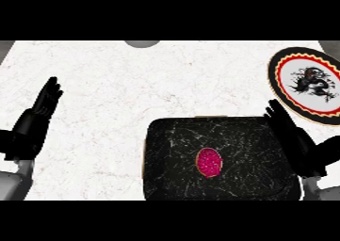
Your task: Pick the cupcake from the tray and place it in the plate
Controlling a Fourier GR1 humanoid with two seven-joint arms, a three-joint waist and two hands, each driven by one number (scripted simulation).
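Pink-topped cupcake (208, 162) sits mid-tray (172, 141) near the counter's front edge, plate (283, 84) at the far right corner, both hands, left hand (29, 127) and right hand (301, 143), spread open.

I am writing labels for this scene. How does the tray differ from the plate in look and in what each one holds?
The tray is black with pale marbled veins and squarish with rounded corners; the plate is round, white in the middle, with a dark figure and a red, black and gold rim. The tray holds the pink cupcake; the plate holds nothing. The tray lies near the front, the plate at the far right. Both rest on the white counter.
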